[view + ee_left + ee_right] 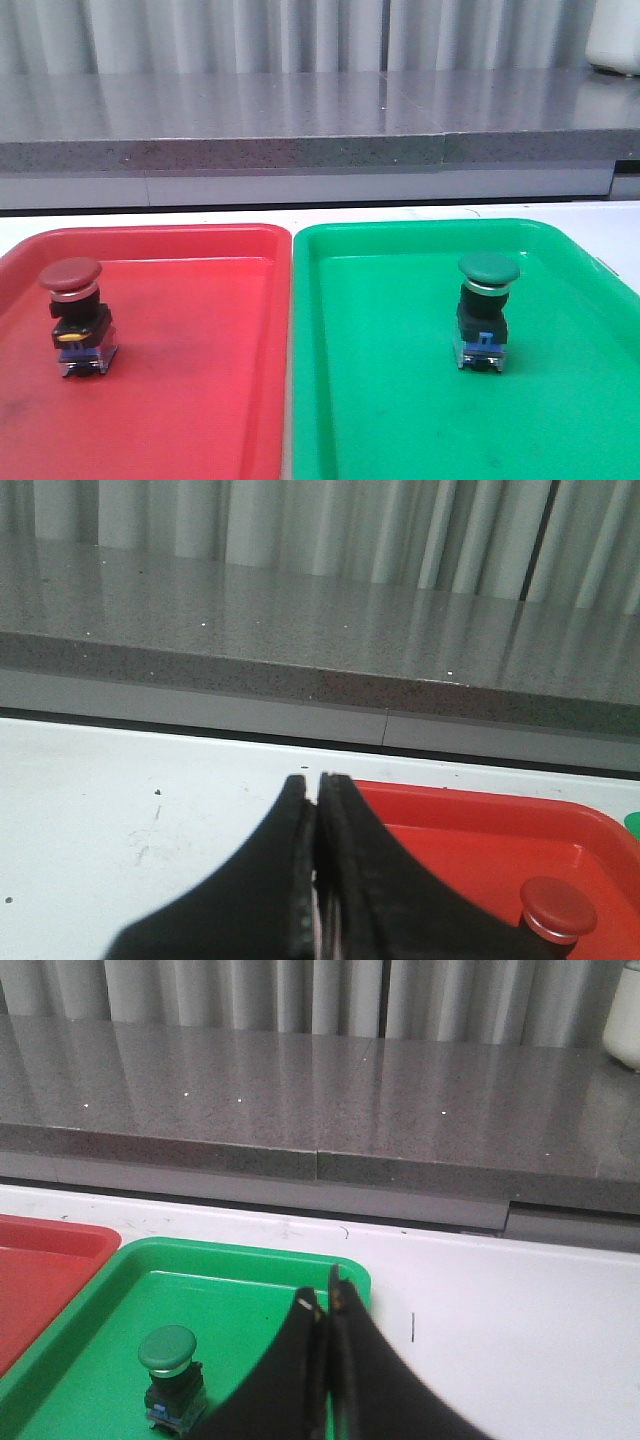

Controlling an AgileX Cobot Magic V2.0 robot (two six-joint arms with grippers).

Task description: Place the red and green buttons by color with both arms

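Red button (72,315) is seen upright in the red tray (200,400), green button (485,308) in the green tray (560,400). Left claw (316,785) and right claw (325,1295) are pressed together, empty, above the white bench (120,810).

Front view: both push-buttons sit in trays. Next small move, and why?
Probably none beyond keeping both arms parked: the dark red-capped push-button stands upright in the red plastic tray, the green-capped one in the green plastic tray, both closed grippers empty.
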